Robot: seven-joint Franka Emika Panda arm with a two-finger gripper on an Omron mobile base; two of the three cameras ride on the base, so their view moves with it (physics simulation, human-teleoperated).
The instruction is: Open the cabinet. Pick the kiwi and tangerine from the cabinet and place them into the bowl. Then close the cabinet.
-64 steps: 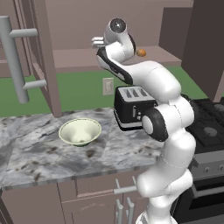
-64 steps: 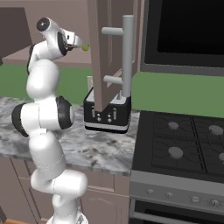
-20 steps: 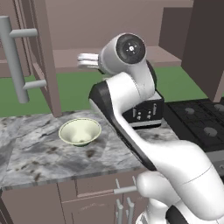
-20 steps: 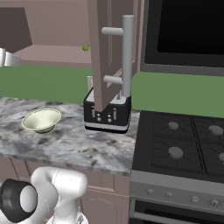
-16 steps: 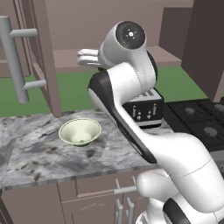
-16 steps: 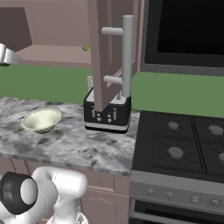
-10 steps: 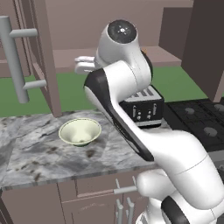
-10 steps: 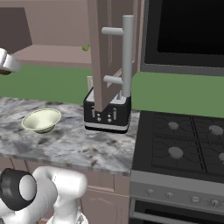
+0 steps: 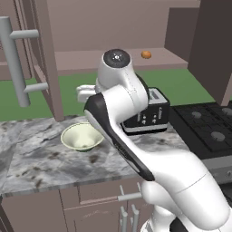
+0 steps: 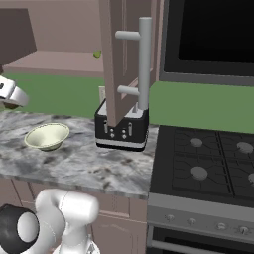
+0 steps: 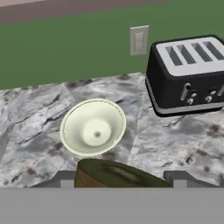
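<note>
Claw pinches the kiwi in the hand view, with the bowl at 11 o'clock of it on the table. Left base view: tangerine sits on the open cabinet shelf, at 1 o'clock from the bowl. Right base view: bowl at 9 o'clock of the toaster.

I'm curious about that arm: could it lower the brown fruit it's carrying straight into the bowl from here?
Probably yes. The gripper holds the kiwi above the counter, and the bowl sits open just ahead with nothing between.
</note>
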